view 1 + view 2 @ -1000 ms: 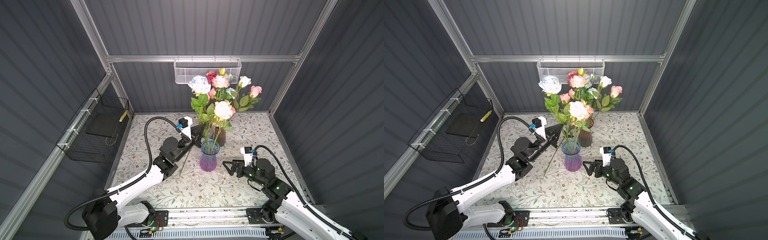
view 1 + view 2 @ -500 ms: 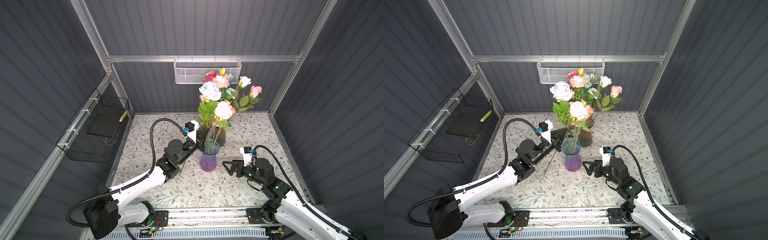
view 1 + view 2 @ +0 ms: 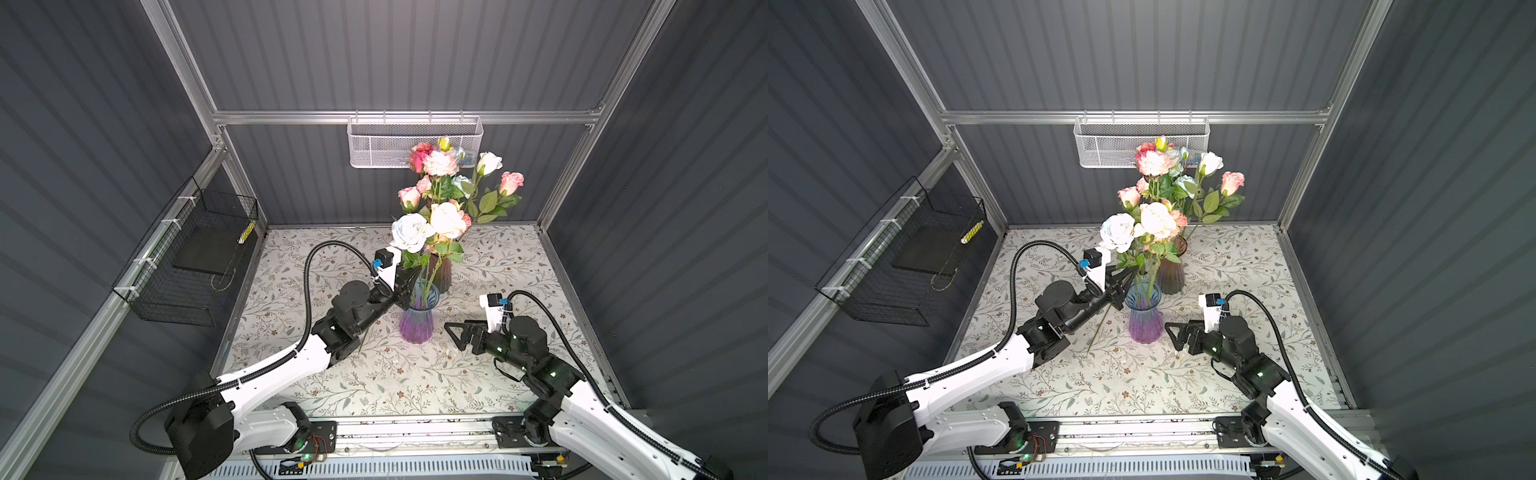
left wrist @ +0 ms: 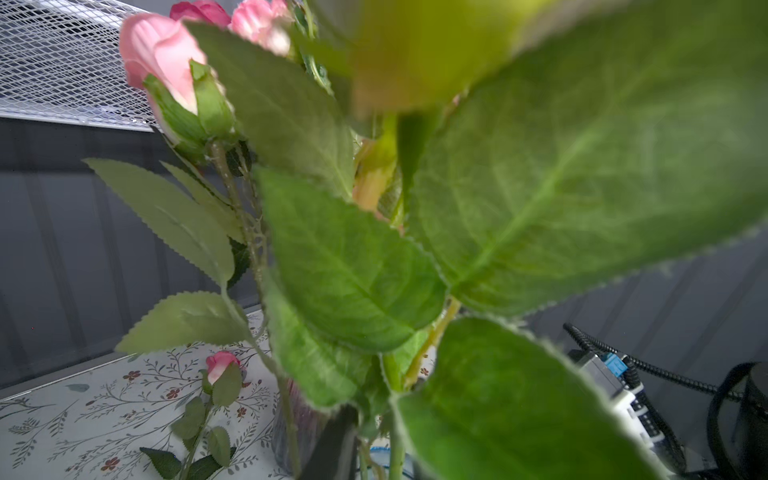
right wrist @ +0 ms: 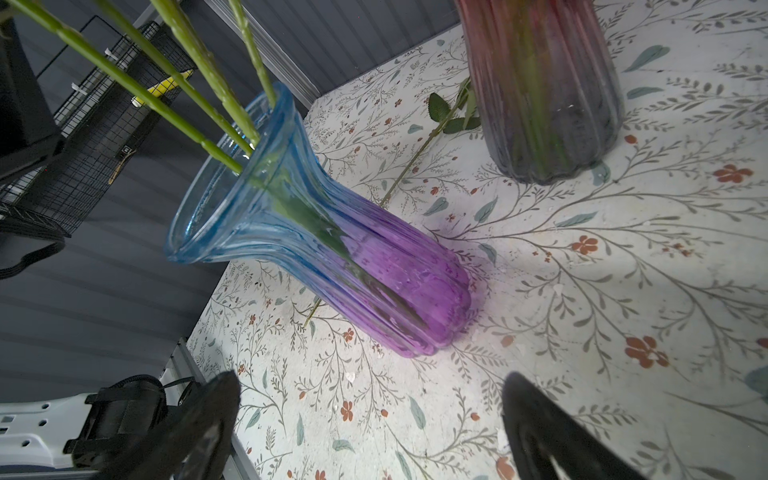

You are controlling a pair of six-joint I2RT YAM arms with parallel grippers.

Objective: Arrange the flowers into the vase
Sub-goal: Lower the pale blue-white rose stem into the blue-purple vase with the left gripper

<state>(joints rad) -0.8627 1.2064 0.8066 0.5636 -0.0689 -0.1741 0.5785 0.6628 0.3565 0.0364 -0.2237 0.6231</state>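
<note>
Several flowers [image 3: 428, 226] stand in the blue-purple vase [image 3: 415, 328] at the middle of the bench [image 3: 374, 386]. The left fingers [image 3: 1120, 279] sit at its rim; whether they pinch anything is unclear. The right fingers [image 5: 199, 419] are spread wide, empty.

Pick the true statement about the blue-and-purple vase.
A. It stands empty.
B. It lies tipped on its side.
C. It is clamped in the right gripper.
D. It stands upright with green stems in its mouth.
D: the blue-and-purple vase stands upright on the table, green stems run into its mouth, and the open right gripper sits apart from it.
</note>
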